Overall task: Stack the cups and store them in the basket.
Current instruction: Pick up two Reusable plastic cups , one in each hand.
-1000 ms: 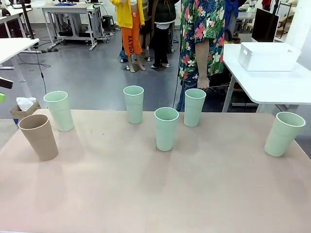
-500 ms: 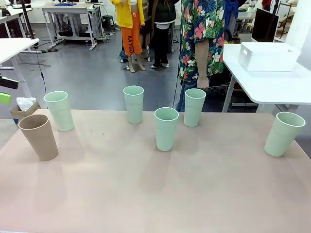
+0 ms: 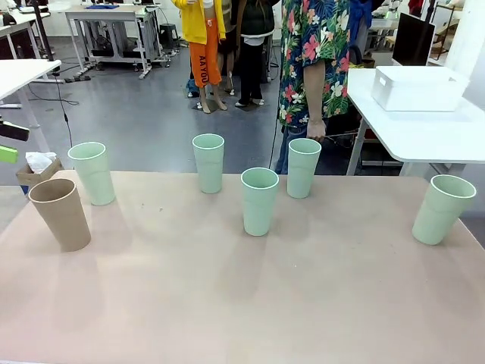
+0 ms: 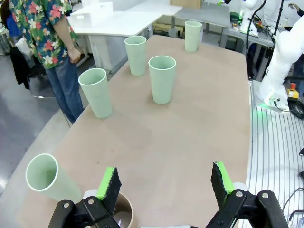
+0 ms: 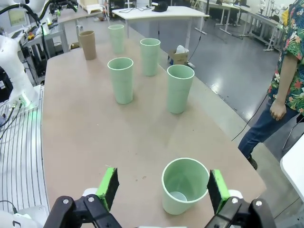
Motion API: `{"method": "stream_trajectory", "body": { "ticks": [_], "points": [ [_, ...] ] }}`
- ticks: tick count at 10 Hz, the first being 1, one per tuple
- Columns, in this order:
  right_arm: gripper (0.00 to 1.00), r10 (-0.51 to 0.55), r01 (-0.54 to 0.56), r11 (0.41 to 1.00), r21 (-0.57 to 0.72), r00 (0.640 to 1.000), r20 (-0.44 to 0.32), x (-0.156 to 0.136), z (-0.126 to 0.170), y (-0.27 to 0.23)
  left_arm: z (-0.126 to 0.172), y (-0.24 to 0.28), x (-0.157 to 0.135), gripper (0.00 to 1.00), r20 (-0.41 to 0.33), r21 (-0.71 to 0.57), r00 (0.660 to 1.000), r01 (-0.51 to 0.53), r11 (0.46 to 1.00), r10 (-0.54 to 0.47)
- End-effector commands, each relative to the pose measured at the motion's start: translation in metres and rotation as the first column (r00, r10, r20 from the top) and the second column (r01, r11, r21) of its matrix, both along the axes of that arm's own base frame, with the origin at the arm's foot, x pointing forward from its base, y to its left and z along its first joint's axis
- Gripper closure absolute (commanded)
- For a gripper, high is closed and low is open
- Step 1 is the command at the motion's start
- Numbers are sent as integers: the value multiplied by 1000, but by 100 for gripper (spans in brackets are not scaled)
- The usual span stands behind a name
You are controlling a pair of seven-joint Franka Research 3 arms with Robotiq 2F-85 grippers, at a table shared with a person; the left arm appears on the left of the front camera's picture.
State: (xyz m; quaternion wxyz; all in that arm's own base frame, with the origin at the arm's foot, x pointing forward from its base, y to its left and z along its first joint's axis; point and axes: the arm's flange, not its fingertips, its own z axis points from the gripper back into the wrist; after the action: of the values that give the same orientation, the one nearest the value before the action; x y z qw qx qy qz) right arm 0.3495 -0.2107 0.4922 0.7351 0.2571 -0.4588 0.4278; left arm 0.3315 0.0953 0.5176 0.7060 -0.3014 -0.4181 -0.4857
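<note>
Six cups stand upright and apart on the table: a tan cup (image 3: pixel 59 214) at the left and mint cups (image 3: pixel 92 173) (image 3: pixel 208 162) (image 3: pixel 260 201) (image 3: pixel 303 167) (image 3: pixel 442 208) spread across it. The white basket (image 3: pixel 418 88) sits on a side table at the far right. My left gripper (image 4: pixel 165 180) is open, hovering over the tan cup (image 4: pixel 121 213) beside a mint cup (image 4: pixel 45 176); its tips (image 3: pixel 7 142) peek in at the front view's left edge. My right gripper (image 5: pixel 161 187) is open above the rightmost mint cup (image 5: pixel 184 185), with nothing gripped.
A person in a floral shirt stands at the far edge behind the cups, one hand (image 3: pixel 317 129) hanging down. The near half of the tan table (image 3: pixel 242 303) is bare. The right arm's white base (image 4: pixel 280 71) stands beside the table.
The left gripper's tips have edged a little farther in at the left edge of the front view. The cups and the person have not moved.
</note>
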Motion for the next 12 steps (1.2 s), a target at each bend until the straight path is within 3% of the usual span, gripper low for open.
{"method": "stream_trajectory", "body": {
  "ticks": [1, 12],
  "points": [
    [0, 1, -2, 1000, 21, 1000, 28, 2, 1, -1, 2, 1, 0, 0, 11, -8, 1000, 11, 1000, -11],
    [0, 1, -2, 1000, 21, 1000, 28, 2, 1, -1, 2, 1, 0, 0, 11, -8, 1000, 11, 1000, -11]
  ]
}}
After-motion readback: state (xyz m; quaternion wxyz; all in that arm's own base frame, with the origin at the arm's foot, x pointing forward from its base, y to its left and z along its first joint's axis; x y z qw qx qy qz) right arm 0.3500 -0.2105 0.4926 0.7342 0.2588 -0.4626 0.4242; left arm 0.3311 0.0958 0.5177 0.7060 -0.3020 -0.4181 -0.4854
